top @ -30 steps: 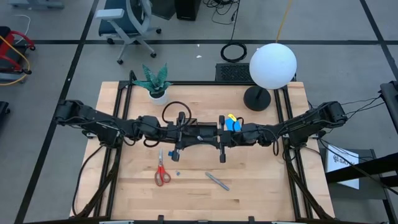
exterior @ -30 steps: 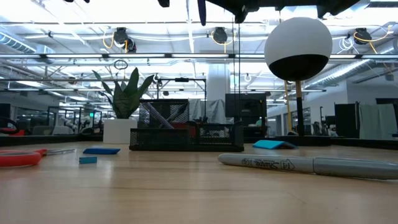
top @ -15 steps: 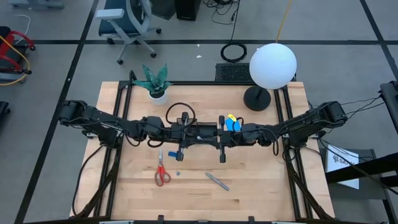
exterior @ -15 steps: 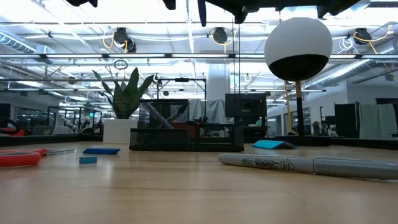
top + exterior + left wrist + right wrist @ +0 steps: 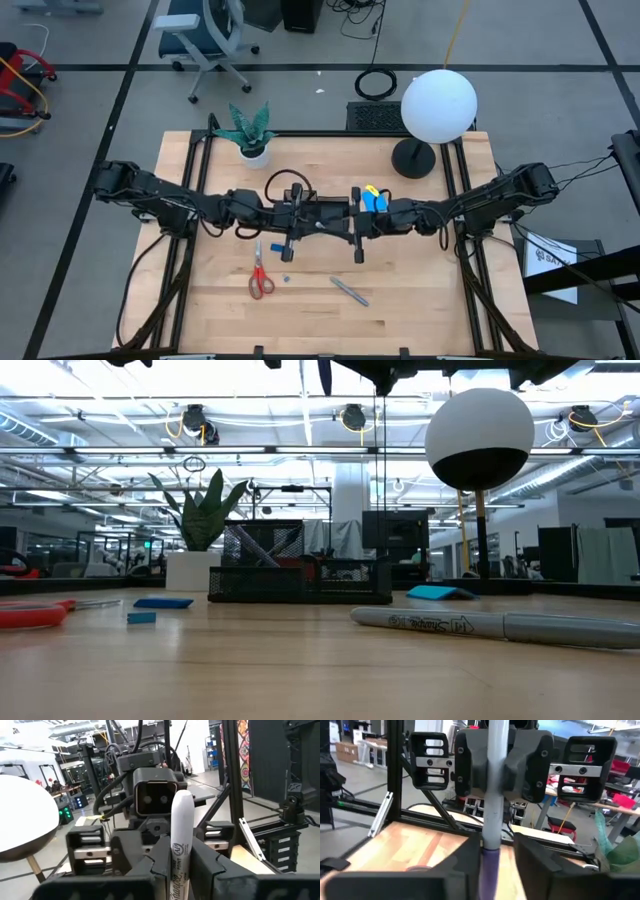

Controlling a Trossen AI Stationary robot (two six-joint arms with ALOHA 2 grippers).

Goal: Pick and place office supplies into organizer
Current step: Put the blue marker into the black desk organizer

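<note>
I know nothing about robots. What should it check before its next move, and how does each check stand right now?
1. Left gripper clamped on the marker: ok, its fingers press both sides.
2. Right gripper free of the marker: ok, its fingers stand apart with a gap showing beside the barrel.
3. Organizer located: ok in the low view; from above the arms hide it.
4. Room in the organizer for the marker: cannot tell.
5. Table cleared of supplies: not ok, the scissors and a grey pen lie on the wood.

Wooden table [image 5: 420,290] (matt, pale grain).
</note>
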